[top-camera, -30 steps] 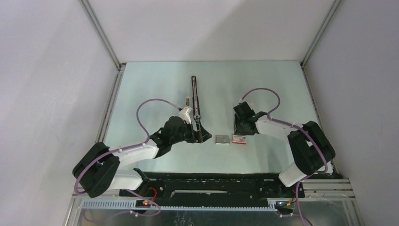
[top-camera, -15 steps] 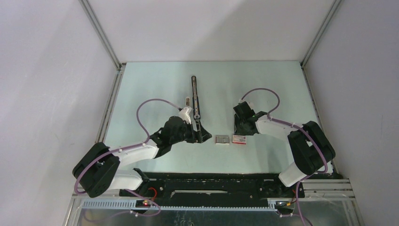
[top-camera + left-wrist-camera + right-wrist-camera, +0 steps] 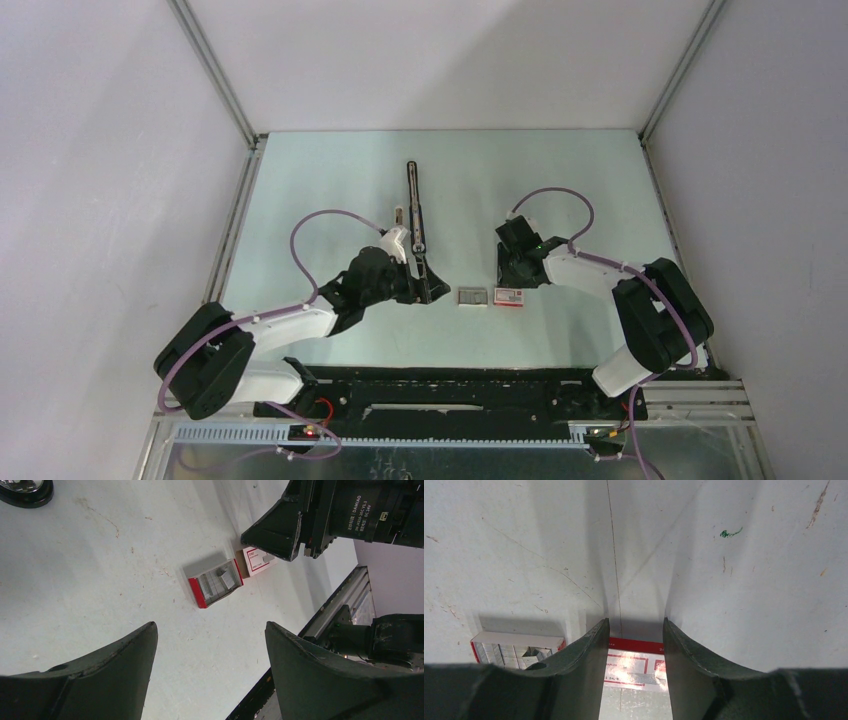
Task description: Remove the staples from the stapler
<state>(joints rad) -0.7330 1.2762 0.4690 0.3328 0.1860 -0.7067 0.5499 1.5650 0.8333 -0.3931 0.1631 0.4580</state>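
Observation:
The stapler (image 3: 414, 205) lies as a long thin black bar, running away from me on the pale green table (image 3: 560, 190). A black rounded end with a silvery patch (image 3: 20, 489), probably the stapler's, shows at the top left corner of the left wrist view. My left gripper (image 3: 431, 284) (image 3: 210, 625) hovers at the stapler's near end, open wide over bare table. My right gripper (image 3: 510, 272) (image 3: 636, 620) is partly open just above the red-and-white box (image 3: 509, 296) (image 3: 636, 662), which lies flat under the gap between its fingers, and nothing is gripped.
An open red tray of staples (image 3: 472, 296) (image 3: 216, 584) (image 3: 514, 649) lies just left of the red-and-white box (image 3: 260, 560). A short silvery-beige piece (image 3: 398, 214) lies beside the stapler. The black rail (image 3: 450, 385) runs along the near table edge.

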